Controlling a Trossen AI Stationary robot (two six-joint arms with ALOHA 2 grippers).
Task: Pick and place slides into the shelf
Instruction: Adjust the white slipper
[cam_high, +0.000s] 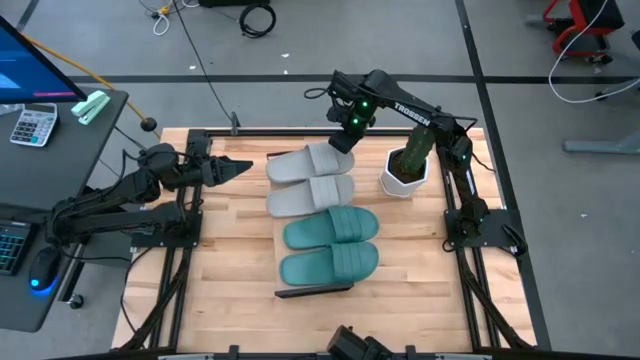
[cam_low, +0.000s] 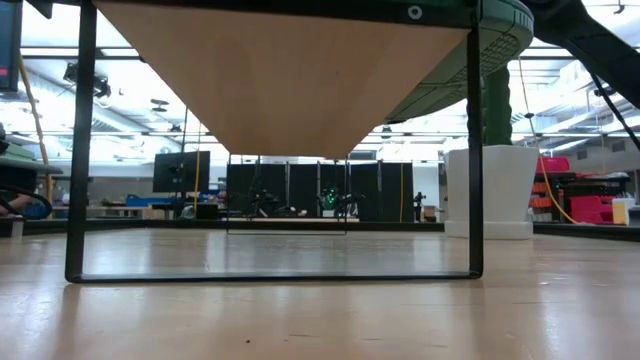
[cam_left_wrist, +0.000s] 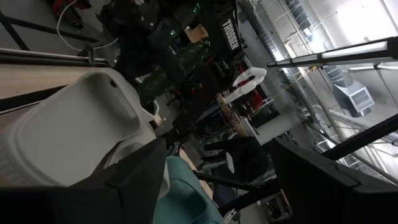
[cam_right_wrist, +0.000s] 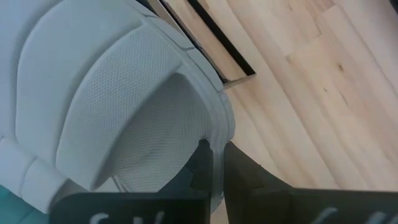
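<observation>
My right fingers (cam_high: 343, 141) are pinched nearly closed on the rim of the far grey slide (cam_high: 311, 162), at its end nearest my right arm; the right wrist view shows the two tips (cam_right_wrist: 208, 163) with only the thin wall of the grey rubber between them. The slide runs away from those fingers across the counter (cam_high: 230, 270) toward my left arm, its long axis lying crosswise, and it sits at the far end of the shelf (cam_high: 312, 290), in line with the other three.

Just on the near side of my grip lies the second grey slide (cam_high: 311, 195), touching the one I hold. Past that come the two teal slides (cam_high: 331, 245), side by side in the same crosswise lie. I judge all four to be in the row already, so what remains is to let go cleanly.

My left fingers (cam_high: 235, 170) are partly open and hold nothing. They hover off the opposite end of the same grey slide, near it but apart.

Open room lies straight up and back toward the far counter edge. The white planter (cam_high: 405, 172) stands just beside my right wrist, so I would lift before swinging that way.
</observation>
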